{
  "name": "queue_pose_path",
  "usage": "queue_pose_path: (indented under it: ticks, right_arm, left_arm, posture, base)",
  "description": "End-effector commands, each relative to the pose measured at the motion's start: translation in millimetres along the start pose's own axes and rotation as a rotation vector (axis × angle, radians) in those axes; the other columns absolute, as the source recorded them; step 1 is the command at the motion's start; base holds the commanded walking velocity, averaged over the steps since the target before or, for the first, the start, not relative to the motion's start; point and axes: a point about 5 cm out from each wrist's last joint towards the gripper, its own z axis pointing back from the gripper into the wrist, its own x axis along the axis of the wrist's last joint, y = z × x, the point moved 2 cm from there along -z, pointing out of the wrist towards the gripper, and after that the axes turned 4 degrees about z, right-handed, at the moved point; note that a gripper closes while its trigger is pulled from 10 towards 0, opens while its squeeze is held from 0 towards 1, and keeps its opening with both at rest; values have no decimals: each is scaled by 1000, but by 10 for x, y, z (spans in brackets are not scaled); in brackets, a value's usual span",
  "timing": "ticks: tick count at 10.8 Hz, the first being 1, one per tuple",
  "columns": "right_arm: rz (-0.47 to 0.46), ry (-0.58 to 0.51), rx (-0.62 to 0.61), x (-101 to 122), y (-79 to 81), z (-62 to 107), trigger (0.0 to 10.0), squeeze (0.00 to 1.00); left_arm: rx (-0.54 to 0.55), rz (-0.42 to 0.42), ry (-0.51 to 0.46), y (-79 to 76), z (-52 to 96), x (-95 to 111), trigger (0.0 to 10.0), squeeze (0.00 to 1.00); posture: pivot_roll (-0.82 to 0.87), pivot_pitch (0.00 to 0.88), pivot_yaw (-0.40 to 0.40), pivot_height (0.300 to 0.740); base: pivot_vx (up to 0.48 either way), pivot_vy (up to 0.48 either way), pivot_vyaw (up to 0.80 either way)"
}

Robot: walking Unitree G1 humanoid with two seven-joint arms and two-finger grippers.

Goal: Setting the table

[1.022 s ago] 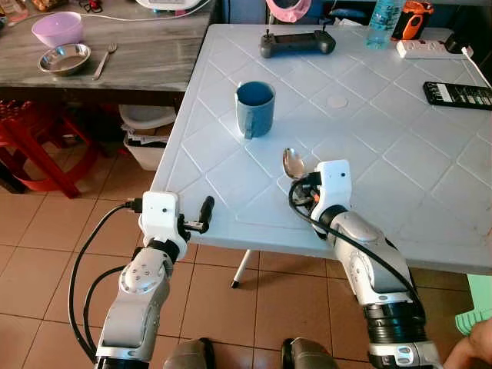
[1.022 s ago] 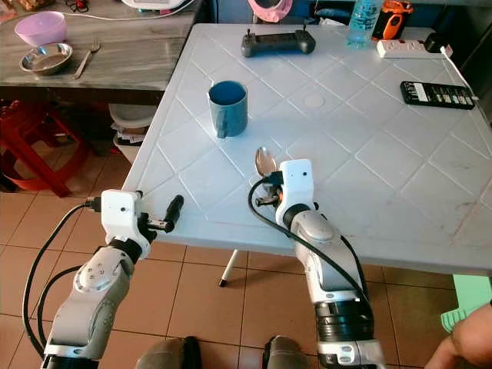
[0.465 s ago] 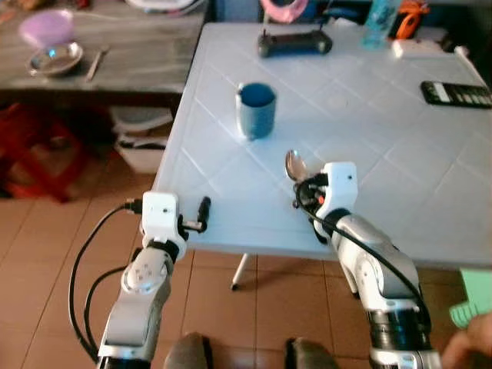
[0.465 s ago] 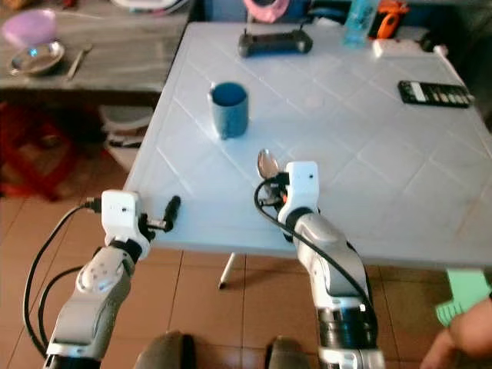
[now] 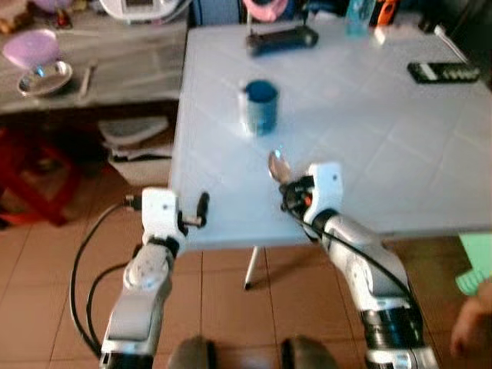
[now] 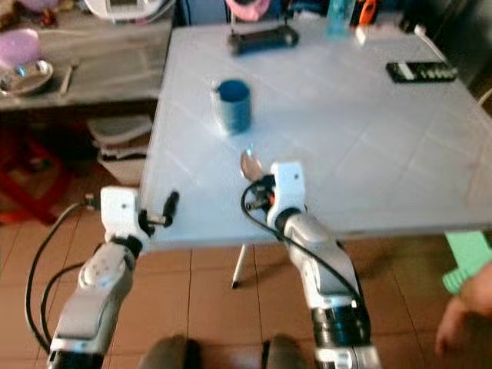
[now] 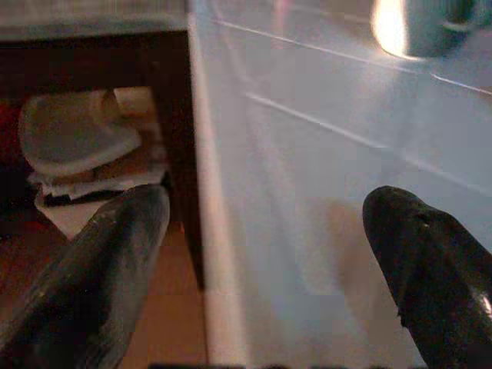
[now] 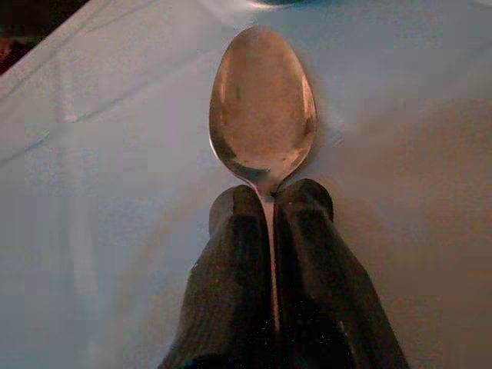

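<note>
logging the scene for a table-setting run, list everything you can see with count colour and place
table: 1, white, in front of the robot
cup: 1, blue, on the table ahead of the spoon
spoon: 1, metal, held over the table near its front edge
controller: 1, dark, far side of the table
remote: 1, black, far right of the table
bottle: 1, clear bluish, far edge of the table
side counter: 1, grey, left of the table
bowls: 2, one metal, one purple behind it, on the side counter
bin: 1, white, below the counter
person's hand: 1, lower right
left gripper: fingers apart, at the table's front left edge
right gripper: closed on the spoon's handle
</note>
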Motion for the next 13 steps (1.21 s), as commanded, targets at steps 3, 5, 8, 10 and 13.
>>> queue_pose_path:
  ticks: [3, 5, 8, 10, 13]
  right_arm:
    - [37, -39, 26, -13, 109, -49, 0, 0]
    - [32, -105, -23, 66, 25, -34, 0, 0]
    - [49, -195, -58, 215, -33, -27, 0, 0]
    - [48, -235, -86, 277, -69, -33, 0, 0]
    - [73, -274, -144, 379, -200, -18, 0, 0]
  left_arm:
    - [59, -24, -14, 135, 25, -12, 10000, 0]
    - [67, -19, -34, 150, 15, 7, 10000, 0]
    - [74, -43, -65, 154, -18, 50, 10000, 0]
    - [65, -53, -87, 154, -40, 95, 10000, 0]
    - [48, -67, -111, 102, -62, 132, 10000, 0]
  posture:
    - [-4, 109, 51, 740]
    - [-9, 106, 48, 740]
    - [-18, 100, 43, 740]
    - [-19, 97, 49, 740]
    - [-33, 94, 57, 740]
  base:
    - [0, 475, 0]
    - [0, 437, 0]
    - [276, 391, 0]
    - [379, 171, 0]
    - [450, 0, 0]
